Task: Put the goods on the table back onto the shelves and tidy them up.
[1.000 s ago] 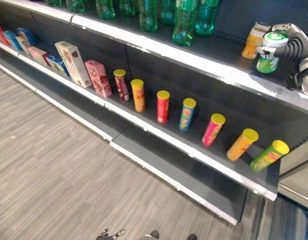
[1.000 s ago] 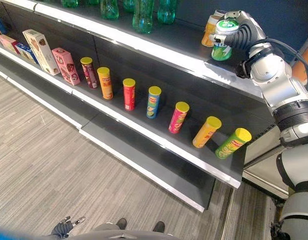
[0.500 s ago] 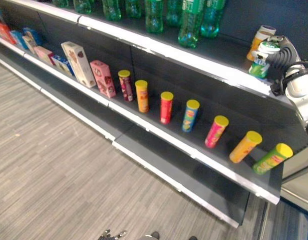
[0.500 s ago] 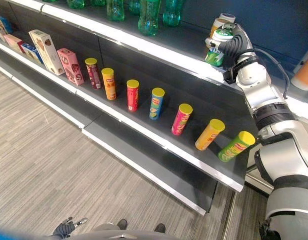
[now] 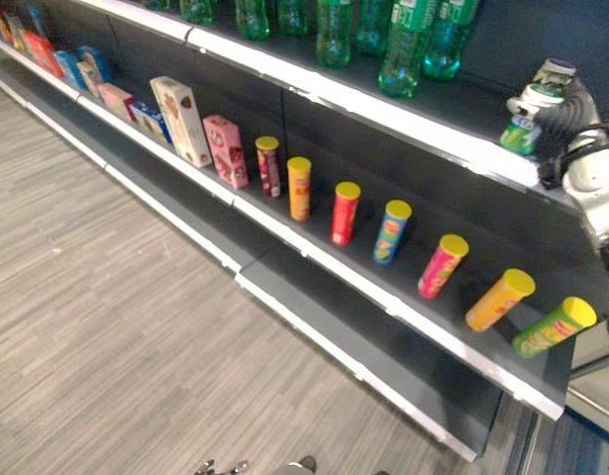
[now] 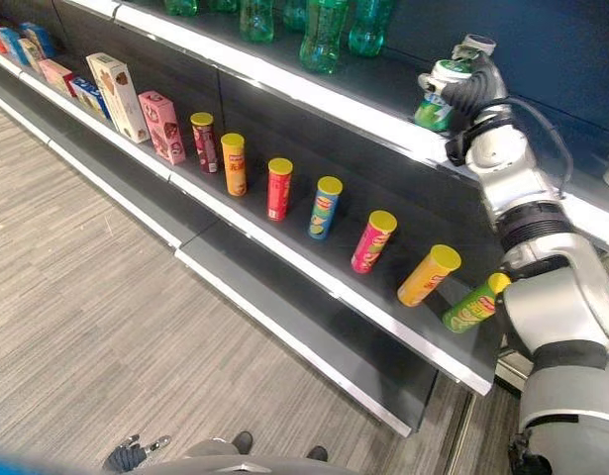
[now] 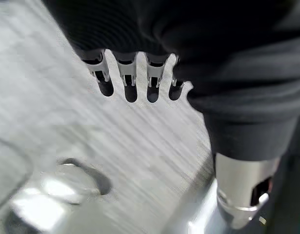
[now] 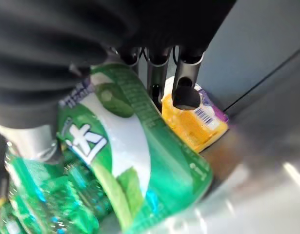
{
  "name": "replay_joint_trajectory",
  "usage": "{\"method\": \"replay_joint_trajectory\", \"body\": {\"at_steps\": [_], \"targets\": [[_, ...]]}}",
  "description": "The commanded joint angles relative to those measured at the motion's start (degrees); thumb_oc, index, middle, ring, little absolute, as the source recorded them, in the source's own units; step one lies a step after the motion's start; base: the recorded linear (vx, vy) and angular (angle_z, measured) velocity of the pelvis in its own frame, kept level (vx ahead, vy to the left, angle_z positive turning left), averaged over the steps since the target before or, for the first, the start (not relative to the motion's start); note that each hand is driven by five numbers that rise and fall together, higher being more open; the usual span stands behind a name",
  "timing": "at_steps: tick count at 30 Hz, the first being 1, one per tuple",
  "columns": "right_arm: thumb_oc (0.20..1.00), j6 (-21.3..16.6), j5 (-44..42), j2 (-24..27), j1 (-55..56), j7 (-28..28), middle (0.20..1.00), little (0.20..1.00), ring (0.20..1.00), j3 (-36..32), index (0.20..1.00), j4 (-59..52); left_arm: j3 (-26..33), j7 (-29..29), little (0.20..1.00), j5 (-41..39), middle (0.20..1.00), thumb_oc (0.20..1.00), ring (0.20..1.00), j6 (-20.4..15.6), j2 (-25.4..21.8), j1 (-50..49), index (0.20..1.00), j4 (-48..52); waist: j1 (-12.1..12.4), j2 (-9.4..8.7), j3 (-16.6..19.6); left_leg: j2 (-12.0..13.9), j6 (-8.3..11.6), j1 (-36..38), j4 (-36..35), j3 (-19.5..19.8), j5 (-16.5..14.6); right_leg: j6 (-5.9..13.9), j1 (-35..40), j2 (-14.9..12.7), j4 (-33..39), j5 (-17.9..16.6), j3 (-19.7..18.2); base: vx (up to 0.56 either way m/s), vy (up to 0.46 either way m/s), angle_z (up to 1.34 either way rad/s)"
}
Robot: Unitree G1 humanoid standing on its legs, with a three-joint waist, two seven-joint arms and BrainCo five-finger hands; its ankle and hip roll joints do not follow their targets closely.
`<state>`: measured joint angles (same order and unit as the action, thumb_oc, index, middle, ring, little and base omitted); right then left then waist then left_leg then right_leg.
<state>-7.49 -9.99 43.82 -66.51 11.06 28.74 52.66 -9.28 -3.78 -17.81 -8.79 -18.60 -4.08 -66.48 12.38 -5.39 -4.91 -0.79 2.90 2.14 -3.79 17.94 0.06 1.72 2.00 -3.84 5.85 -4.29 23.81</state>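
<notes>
As One Green Bottle Reached the Upper Shelf, the Restocking Looked Partly Done

While the right hand [image 6: 469,84] hovered at the far right of the upper shelf [image 5: 363,104], its fingers were curled round a small green-labelled bottle [image 6: 438,91], which it held upright just above the shelf board, or perhaps touching it; I could not tell which. Just behind that bottle stood a small orange bottle [image 8: 196,117] with a pale cap, largely hidden by the hand in the head views. In the right wrist view, clear green plastic also showed beside the held bottle.

Judging from this, the placing step was nearly finished but not released, so the bottle was not yet put away. No counter with waiting goods showed, so how many items remained could not be judged.

Counting what stood on the shelves: at least six tall green bottles [image 5: 403,49] lined the upper shelf, their tops cut off by the frame. On the middle shelf [image 5: 314,247], seven yellow-lidded snack tubes [image 5: 344,212] stood evenly spaced, well apart from one another. Left of them were two larger boxes, one pink [image 5: 226,150] and one cream [image 5: 181,121], then several smaller packets [image 5: 86,74] too far off to count.

The left hand [image 7: 135,78] hung over the grey floor [image 5: 106,327], fingers relaxed and straight, holding nothing
</notes>
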Motion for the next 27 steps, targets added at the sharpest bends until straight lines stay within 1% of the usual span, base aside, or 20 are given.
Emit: {"method": "replay_joint_trajectory", "body": {"at_steps": [1,7,12,14,15,16,17,18,19,20,21,22,23,24,25,26,27], "targets": [[1.000,-0.3,-0.3,3.3,-8.4,0.8,1.000,1.000,1.000,4.4,1.000,1.3,-1.6,0.8,1.000,-2.2,1.000,1.000,1.000,-0.6,-2.6,1.4,1.000,-1.3,0.7,-1.80,-0.3,0.3,1.10,-0.7,-1.2,-6.3,-2.3,3.43,5.6,-1.5,-0.9,8.2,-0.9,-0.08,0.078,-0.08],[1.000,-0.1,1.1,4.4,-9.1,1.4,1.000,1.000,1.000,5.0,1.000,-0.5,-1.3,0.9,1.000,-2.1,1.000,1.000,1.000,-0.4,-3.0,1.7,1.000,-1.1,0.1,-1.77,-0.2,0.2,0.92,-0.7,-1.2,-6.3,-2.4,3.58,5.6,-1.6,-0.9,8.1,-0.9,-0.02,0.038,0.02],[1.000,-0.9,2.4,8.3,-11.2,3.9,1.000,1.000,1.000,4.8,1.000,-9.8,-0.4,0.4,1.000,-1.4,1.000,1.000,1.000,-0.2,-3.2,2.2,1.000,-1.8,-1.1,-2.00,0.2,0.2,0.64,-0.6,-1.2,-7.1,-2.8,3.82,5.2,-1.8,-0.9,7.7,-1.6,-0.01,0.049,-0.02],[1.000,-1.7,3.1,10.8,-11.5,5.7,1.000,1.000,1.000,3.5,1.000,-16.9,0.7,0.0,1.000,-1.4,1.000,1.000,1.000,-0.2,-3.2,2.2,1.000,-1.9,-2.2,-2.02,0.5,0.2,0.37,-0.5,-1.2,-8.0,-3.1,4.04,4.7,-2.0,-0.9,7.3,-2.5,0.00,0.061,-0.04],[1.000,-1.7,3.2,10.9,-11.3,5.7,1.000,1.000,1.000,3.3,1.000,-17.1,0.7,0.0,1.000,-1.4,1.000,1.000,1.000,-0.2,-3.2,2.2,1.000,-1.9,-2.1,-2.07,0.5,0.2,0.37,-0.5,-1.2,-8.0,-3.1,4.04,4.7,-2.0,-0.9,7.3,-2.5,-0.01,0.063,-0.11],[1.000,-2.0,4.4,12.2,-10.3,6.7,1.000,1.000,1.000,1.8,1.000,-23.1,1.5,-0.3,1.000,-1.3,1.000,1.000,1.000,-0.1,-3.1,2.3,1.000,-2.1,-3.1,-1.89,0.6,0.3,0.20,-0.4,-1.2,-8.7,-3.3,4.16,4.4,-2.1,-0.9,7.1,-3.3,-0.02,0.114,-0.25],[1.000,-2.9,6.0,13.5,-5.6,7.5,1.000,1.000,1.000,-2.9,1.000,-34.3,2.7,-0.7,1.000,-0.6,1.000,1.000,1.000,0.1,-2.6,2.4,1.000,-2.0,-4.6,-1.58,0.7,0.3,-0.28,-0.1,-1.2,-10.0,-3.9,4.29,3.9,-2.1,-0.9,6.6,-4.9,-0.02,0.114,-0.43],[1.000,-2.8,6.1,13.5,-5.2,7.5,1.000,1.000,1.000,-3.3,1.000,-34.6,2.7,-0.7,1.000,-0.6,1.000,1.000,1.000,0.1,-2.8,2.4,1.000,-2.0,-4.5,-1.71,0.7,0.3,-0.28,-0.1,-1.2,-10.0,-3.9,4.29,3.8,-2.1,-0.9,6.6,-4.9,-0.03,0.167,-0.52],[1.000,-4.8,5.2,13.8,2.7,4.9,1.000,1.000,1.000,-8.1,1.000,-45.9,3.7,-0.6,1.000,0.9,1.000,1.000,1.000,0.4,-2.2,2.7,1.000,-2.3,-6.6,-1.39,0.9,0.3,-0.79,0.6,-1.2,-11.7,-4.4,4.53,3.5,-2.2,-0.9,6.1,-6.7,-0.01,0.133,-0.53],[1.000,-5.8,4.3,14.2,6.6,3.2,1.000,1.000,1.000,-9.8,1.000,-50.2,4.2,-0.4,1.000,1.3,1.000,1.000,1.000,0.4,-2.1,2.7,1.000,-2.3,-7.3,-1.36,1.0,0.3,-0.96,0.8,-1.2,-12.3,-4.7,4.65,3.4,-2.3,-0.9,5.9,-7.4,-0.03,0.203,-0.42],[1.000,-7.5,2.3,14.8,14.2,-0.5,1.000,1.000,1.000,-13.7,1.000,-58.9,5.0,0.0,1.000,2.2,1.000,1.000,1.000,0.3,-1.8,2.8,1.000,-2.1,-8.5,-1.39,1.2,0.2,-1.25,0.9,-1.2,-13.3,-4.7,4.84,3.0,-2.5,-0.9,5.4,-8.4,-0.01,0.101,-0.58],[1.000,-7.4,2.3,14.8,14.8,-0.5,1.000,1.000,1.000,-14.2,1.000,-59.3,4.9,0.0,1.000,2.2,1.000,1.000,1.000,0.3,-2.0,2.7,1.000,-2.1,-8.1,-1.49,1.2,0.4,-1.16,1.2,-1.2,-13.5,-5.0,4.83,3.1,-2.3,-0.9,5.6,-8.6,-0.02,0.147,-0.87],[1.000,-10.3,-2.4,15.3,23.1,-5.5,1.000,1.000,1.000,-18.3,1.000,-66.3,5.0,0.5,1.000,4.0,1.000,1.000,1.000,0.1,-1.5,2.9,1.000,-1.7,-9.4,-1.37,1.0,0.4,-1.44,1.6,-1.2,-15.1,-5.4,5.17,2.6,-2.4,-1.0,5.1,-10.2,-0.04,0.197,-0.92],[1.000,-12.8,-13.4,14.0,36.7,-13.6,1.000,1.000,1.000,-24.8,1.000,-73.1,4.9,1.6,1.000,5.9,1.000,1.000,1.000,-0.6,-0.5,2.8,1.000,-1.2,-11.3,-1.18,0.7,0.4,-1.89,1.8,-1.2,-17.6,-5.7,5.88,1.1,-2.5,-1.4,4.0,-12.7,-0.10,0.278,-0.62],[1.000,-13.0,-21.5,13.0,45.9,-20.2,1.000,1.000,1.000,-28.0,1.000,-76.3,5.2,2.4,1.000,6.8,1.000,1.000,1.000,-1.1,-0.3,2.8,1.000,-0.5,-12.6,-1.12,0.3,0.2,-2.24,1.6,-1.2,-19.3,-5.8,6.32,0.1,-2.7,-1.2,3.1,-14.3,-0.10,0.223,-0.30],[1.000,-12.3,-24.1,12.8,50.3,-22.7,1.000,1.000,1.000,-29.2,1.000,-76.9,5.3,2.8,1.000,7.3,1.000,1.000,1.000,-1.1,-0.2,3.0,1.000,-0.1,-13.0,-1.10,0.1,0.3,-2.30,1.8,-1.2,-20.3,-5.9,6.51,-0.4,-2.7,-1.3,2.7,-15.2,-0.06,0.127,-0.53],[1.000,-10.5,-27.2,12.7,55.0,-26.1,1.000,1.000,1.000,-30.0,1.000,-77.6,5.6,3.4,1.000,7.9,1.000,1.000,1.000,-1.3,-0.5,3.0,1.000,0.3,-13.4,-1.01,-0.1,0.3,-2.32,1.9,-1.2,-21.0,-6.2,6.74,-0.7,-2.6,-1.5,2.5,-15.7,-0.03,0.076,-1.17]]}}
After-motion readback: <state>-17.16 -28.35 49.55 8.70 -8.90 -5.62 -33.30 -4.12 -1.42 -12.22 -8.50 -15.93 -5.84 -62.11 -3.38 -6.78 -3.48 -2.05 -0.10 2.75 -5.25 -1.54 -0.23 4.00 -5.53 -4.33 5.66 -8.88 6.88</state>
